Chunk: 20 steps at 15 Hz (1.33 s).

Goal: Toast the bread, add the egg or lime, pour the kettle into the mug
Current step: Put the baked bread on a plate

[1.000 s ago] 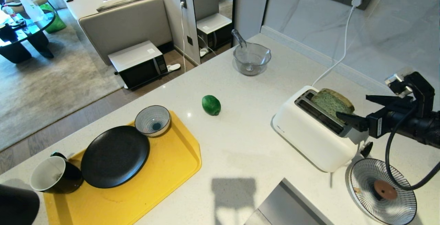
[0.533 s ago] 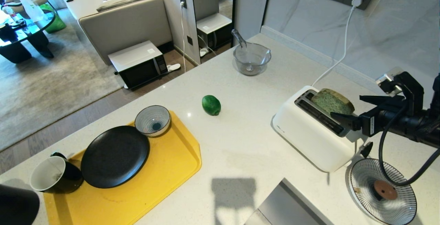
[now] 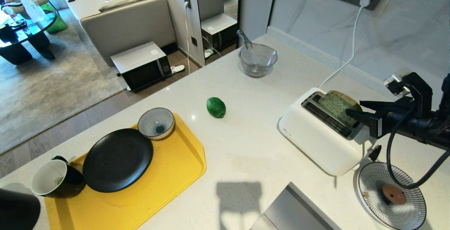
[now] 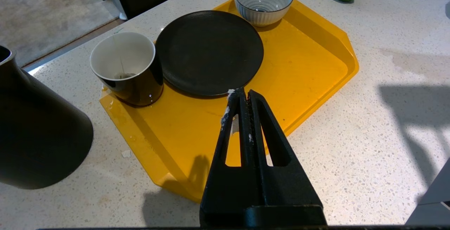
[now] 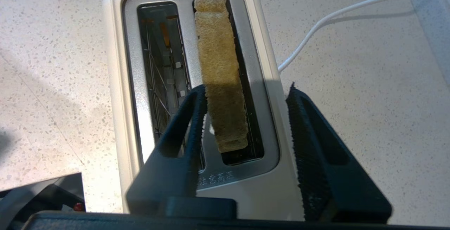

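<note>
The bread [image 3: 335, 104] stands upright in the far slot of the white toaster [image 3: 316, 138], its brown crust [image 5: 219, 71] sticking out of the top. My right gripper [image 3: 354, 107] straddles the slice's near end. It is open; one pad [image 5: 200, 117] touches the bread and the other stands apart. The lime [image 3: 216, 107] lies on the counter. The black mug [image 3: 56, 179] stands on the yellow tray's left corner, beside the kettle [image 4: 35, 131]. The egg [image 3: 393, 193] rests on a striped plate. My left gripper [image 4: 240, 94] hangs shut over the tray.
The yellow tray [image 3: 175, 166] also holds a black plate [image 3: 117, 159] and a striped bowl [image 3: 156, 122]. A glass bowl [image 3: 257, 60] sits at the back. The toaster's white cord [image 3: 346, 61] runs to the wall socket. A steel panel [image 3: 291, 212] lies at the counter's front edge.
My right gripper has shifted slightly left over the toaster, and its jaws have narrowed around the bread. Nothing else moved.
</note>
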Available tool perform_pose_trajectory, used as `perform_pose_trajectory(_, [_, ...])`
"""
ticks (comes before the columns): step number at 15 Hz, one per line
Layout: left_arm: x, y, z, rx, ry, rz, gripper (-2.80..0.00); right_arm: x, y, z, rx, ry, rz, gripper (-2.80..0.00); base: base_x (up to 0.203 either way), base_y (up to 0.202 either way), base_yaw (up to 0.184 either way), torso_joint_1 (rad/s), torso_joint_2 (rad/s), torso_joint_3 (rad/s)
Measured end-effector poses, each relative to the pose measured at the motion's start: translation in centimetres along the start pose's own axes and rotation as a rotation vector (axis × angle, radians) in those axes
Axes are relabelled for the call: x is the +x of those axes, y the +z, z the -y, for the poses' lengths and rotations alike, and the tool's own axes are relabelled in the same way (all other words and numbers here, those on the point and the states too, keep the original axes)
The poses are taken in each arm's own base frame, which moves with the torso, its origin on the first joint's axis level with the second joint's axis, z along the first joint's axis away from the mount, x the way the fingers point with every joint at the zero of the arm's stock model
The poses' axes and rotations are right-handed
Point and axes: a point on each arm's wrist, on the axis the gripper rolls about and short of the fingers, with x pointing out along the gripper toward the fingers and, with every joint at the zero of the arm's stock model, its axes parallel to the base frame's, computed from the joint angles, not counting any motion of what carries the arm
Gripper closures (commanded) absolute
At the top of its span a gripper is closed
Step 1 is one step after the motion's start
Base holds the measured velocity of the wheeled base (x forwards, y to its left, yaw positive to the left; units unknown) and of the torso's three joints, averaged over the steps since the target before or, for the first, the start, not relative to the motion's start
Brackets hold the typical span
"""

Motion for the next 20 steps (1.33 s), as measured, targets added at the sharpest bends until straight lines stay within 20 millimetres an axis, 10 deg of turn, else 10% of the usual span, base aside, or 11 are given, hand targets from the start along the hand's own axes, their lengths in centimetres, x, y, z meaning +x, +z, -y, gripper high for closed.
perform_pose_trajectory(20, [0.0,0.0,0.0,0.0,0.0,0.0,0.0,-11.9,6.6,-0.9,0.007,-0.275,0.321,0.0,0.0,0.0,0.0,0.0,0.0,0.0])
